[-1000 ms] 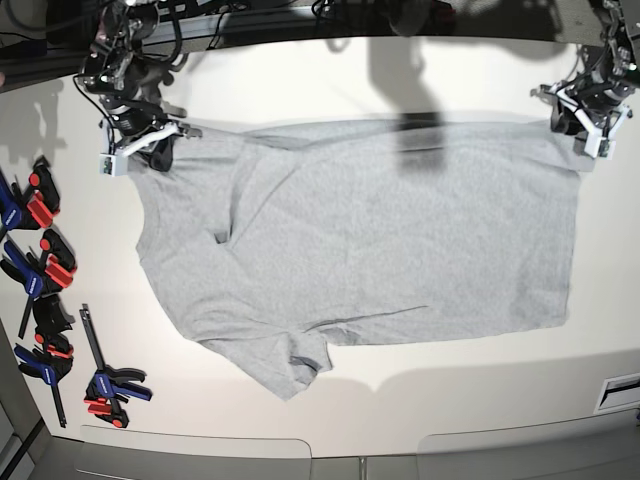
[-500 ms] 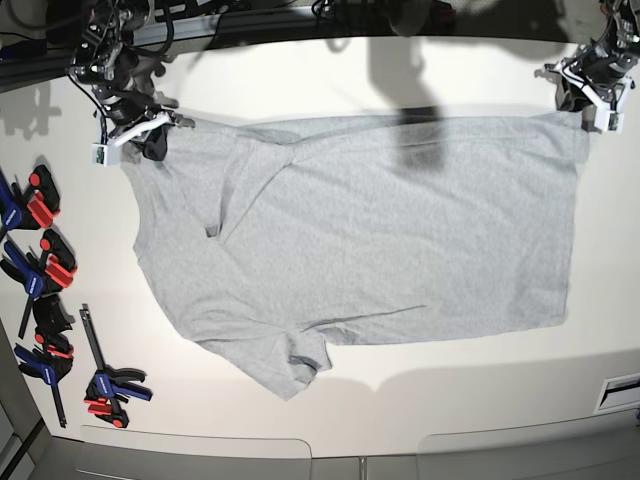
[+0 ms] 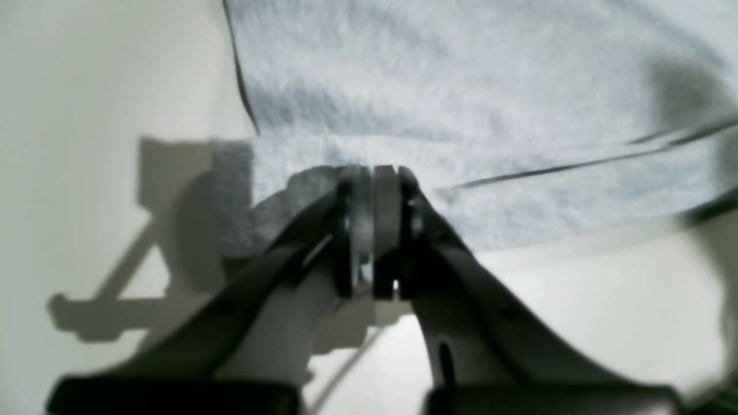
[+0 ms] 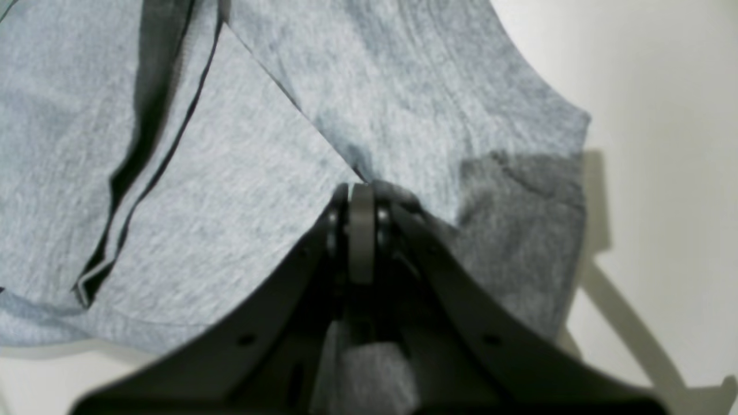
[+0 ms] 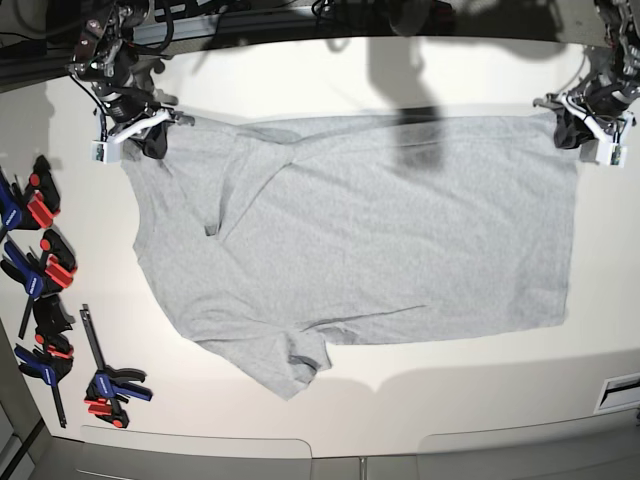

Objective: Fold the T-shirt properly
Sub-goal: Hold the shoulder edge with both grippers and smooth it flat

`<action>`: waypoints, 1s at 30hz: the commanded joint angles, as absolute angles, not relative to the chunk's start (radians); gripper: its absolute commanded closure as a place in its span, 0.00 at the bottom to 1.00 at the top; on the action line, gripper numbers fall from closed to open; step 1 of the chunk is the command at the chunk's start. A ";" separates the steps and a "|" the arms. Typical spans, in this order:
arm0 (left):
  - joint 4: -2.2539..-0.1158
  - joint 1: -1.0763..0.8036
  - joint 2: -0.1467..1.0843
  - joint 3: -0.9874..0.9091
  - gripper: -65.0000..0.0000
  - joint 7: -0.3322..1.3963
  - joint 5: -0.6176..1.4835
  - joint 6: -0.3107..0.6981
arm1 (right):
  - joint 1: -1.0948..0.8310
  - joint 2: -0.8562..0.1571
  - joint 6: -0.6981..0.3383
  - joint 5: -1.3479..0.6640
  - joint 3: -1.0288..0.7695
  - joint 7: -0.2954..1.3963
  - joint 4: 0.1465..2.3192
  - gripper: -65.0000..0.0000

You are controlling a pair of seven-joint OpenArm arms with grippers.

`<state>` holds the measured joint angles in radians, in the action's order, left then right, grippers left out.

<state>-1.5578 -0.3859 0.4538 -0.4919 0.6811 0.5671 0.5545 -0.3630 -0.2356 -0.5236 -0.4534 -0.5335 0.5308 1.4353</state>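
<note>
- T-shirt [image 5: 360, 230]: light heather-grey, spread plain side up across the pale bench [image 5: 330, 70], one short sleeve lying toward the near edge, a diagonal crease running from the far corner in the base view's upper left.
- Right gripper [image 4: 360, 193]: my jaws are pressed fully together on a fold of the shirt's fabric, at the corner near the base view's upper left.
- Left gripper [image 3: 375, 173]: my jaws stand nearly together at the shirt's far corner on the base view's right; the pads meet at the cloth's edge, but I cannot tell whether fabric lies between them.
- Bar clamps [image 5: 45, 300]: blue, red and black, lying in a row on the bench beside the shirt, apart from it.
</note>
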 commanded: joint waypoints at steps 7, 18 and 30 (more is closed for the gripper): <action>-1.322 -0.319 0.485 -0.488 0.96 0.757 0.577 0.553 | -0.377 -0.244 -0.506 -0.403 -0.537 0.591 1.432 1.00; -1.367 -0.506 0.558 -0.491 0.96 0.793 0.701 0.596 | -0.419 -0.266 -0.517 -0.400 -0.540 0.618 1.483 1.00; -1.416 -0.607 0.557 -0.491 0.96 0.815 0.701 0.596 | -0.586 -0.263 -0.516 -0.405 -0.601 0.626 1.618 1.00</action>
<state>-1.4204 -0.5877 0.5461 -0.4908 0.7441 0.7612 0.6140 -0.5751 -0.2516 -0.5293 -0.4381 -0.5911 0.5980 1.6119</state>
